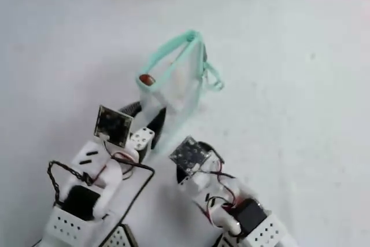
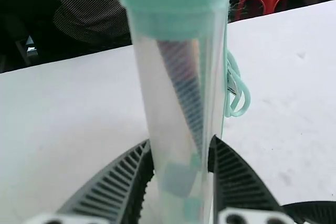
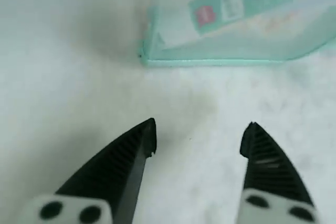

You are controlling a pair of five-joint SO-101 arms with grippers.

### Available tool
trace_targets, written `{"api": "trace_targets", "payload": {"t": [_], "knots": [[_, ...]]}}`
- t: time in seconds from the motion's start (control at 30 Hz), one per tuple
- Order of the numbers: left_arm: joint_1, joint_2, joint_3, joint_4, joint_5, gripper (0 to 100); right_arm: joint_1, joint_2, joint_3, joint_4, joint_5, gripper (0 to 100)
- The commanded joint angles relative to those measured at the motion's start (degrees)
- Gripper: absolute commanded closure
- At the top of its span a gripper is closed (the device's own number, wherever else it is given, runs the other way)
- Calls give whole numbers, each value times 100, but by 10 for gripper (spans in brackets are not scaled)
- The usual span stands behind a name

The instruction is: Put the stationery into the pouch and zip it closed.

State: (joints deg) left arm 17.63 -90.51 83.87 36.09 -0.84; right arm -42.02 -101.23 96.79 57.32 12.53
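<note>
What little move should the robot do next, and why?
Probably lift the right gripper toward the top of the pouch to start zipping it. The left gripper clamps the pouch upright with stationery inside, its top looks open, and the right fingers hang open over the table.

No word or number can be read anywhere. Through the clear wall of the pouch (image 3: 220,45), the right wrist view shows a mint-green label strip (image 3: 247,1) with a small red patch (image 3: 205,15) and a white patch (image 3: 229,8), their print too blurred to make out. In the left wrist view, a pale green tag (image 2: 178,179) sits low on the pouch, also illegible.
</note>
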Motion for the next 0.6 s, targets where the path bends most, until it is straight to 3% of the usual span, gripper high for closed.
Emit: {"api": "trace_targets", "payload": {"t": [0.0,0.33,0.57], "knots": [[-13,-84,-123,-141,35,834,330,-110,18,4,-9,744],[-13,-84,-123,-141,35,834,1631,-215,-633,347,62,745],[-4,-84,-123,-132,35,834,1657,-31,-914,505,571,745]]}}
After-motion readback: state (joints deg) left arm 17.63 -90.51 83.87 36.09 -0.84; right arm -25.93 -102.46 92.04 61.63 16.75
